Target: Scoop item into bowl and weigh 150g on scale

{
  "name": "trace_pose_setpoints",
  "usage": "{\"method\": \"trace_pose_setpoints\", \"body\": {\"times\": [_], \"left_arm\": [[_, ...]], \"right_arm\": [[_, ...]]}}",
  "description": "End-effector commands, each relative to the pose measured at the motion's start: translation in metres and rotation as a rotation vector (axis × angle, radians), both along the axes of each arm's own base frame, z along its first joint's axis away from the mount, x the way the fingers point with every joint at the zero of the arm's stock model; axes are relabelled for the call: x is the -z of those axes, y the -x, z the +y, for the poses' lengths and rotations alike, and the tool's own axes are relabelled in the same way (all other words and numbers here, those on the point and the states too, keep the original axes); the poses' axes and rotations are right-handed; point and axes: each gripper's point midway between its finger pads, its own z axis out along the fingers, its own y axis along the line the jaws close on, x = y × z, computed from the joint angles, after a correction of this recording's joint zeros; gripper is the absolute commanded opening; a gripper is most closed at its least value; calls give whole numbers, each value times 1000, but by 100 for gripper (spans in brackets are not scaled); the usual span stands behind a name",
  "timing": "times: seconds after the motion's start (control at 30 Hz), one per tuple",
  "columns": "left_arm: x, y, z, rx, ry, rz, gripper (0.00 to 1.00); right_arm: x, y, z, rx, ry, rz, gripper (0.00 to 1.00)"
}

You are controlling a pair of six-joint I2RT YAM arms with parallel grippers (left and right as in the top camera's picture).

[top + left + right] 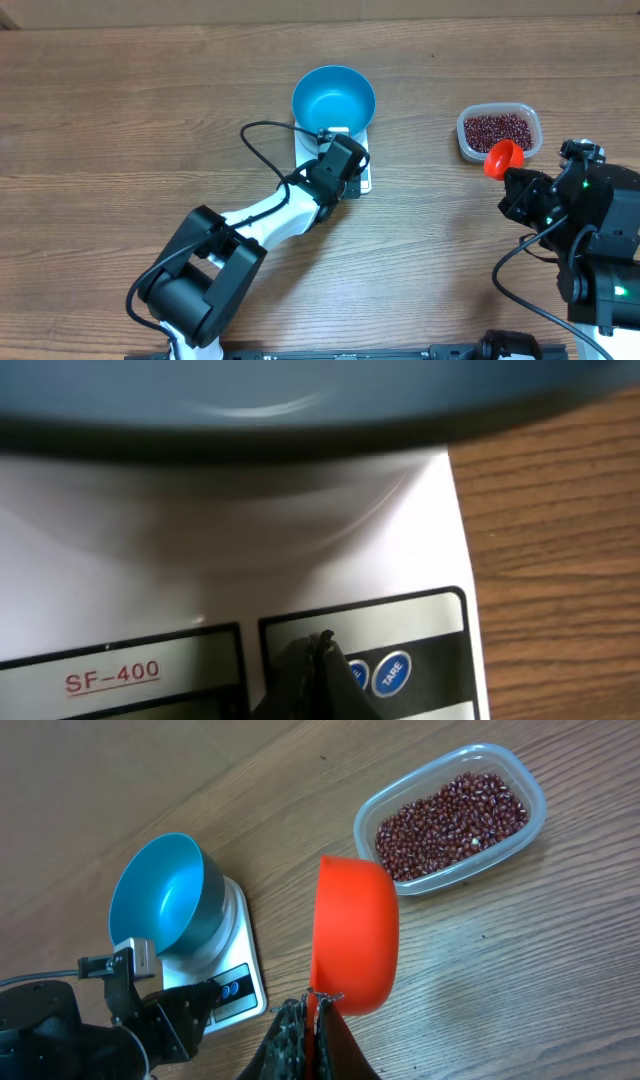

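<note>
On the desk [120, 120], the bowl [333, 98] is sitting on the far part of the scale [306, 148], leaving the near strip with the display and buttons showing. The left arm is reaching in over that near strip. The left fingers [322, 652] are standing closed against each other, gripping nothing. Their tips are pointing down at the button panel and overlapping the blue button just beside the TARE button [391, 673]. Whether the tips are actually touching the panel cannot be told from the wrist view. The bowl's dark rim is filling the top of that view, blurred, with the white top of the scale lying beneath it.

Well off to the right, the beans [495, 128] are lying in a loose layer inside a clear tub [533, 125], apart from the bowl and scale. The right fingers [312, 1012] are closed tight on the lower edge of an orange scoop [355, 935], holding it above the desk. The scoop is standing on its edge with its rounded back facing the wrist camera. It is hanging just beside the near side of the tub, and seen from overhead it is overlapping the tub's near rim. In the right wrist view it is showing between the tub and the scale
</note>
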Motion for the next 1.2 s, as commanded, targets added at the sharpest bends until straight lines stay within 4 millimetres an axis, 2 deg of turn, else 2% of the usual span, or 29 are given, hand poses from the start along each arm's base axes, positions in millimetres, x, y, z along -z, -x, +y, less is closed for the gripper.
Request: {"method": "trace_pose_setpoints", "body": {"times": [0.0,0.13,0.23,0.4,0.6,0.73,0.8,0.9,1.17], "left_arm": [[25,6,7,-2,-54,47,4],[24,8,7,1,-54,51,4],[6,6,1,43,-36,20,4],[-50,9,-4,81,29,-49,4],[-135,26,-14,184,174,-156,4],[-162,40,-11,209,215,-175,4],[-163,43,-8,208,208,-165,4],[-153,45,-5,200,180,-137,4],[-99,36,-7,197,90,-53,4]], "right_arm": [[-16,-3,-3,5,16,-41,4],[-17,-4,-3,5,17,-47,4],[-18,-4,-3,9,14,-51,4],[-24,-8,-3,18,2,-76,4],[-24,-8,-3,18,3,-78,4],[-22,-7,-3,18,2,-70,4],[-22,-7,-3,18,3,-69,4],[-21,-7,-3,18,3,-64,4],[-15,-9,-4,18,-1,-40,4]]}}
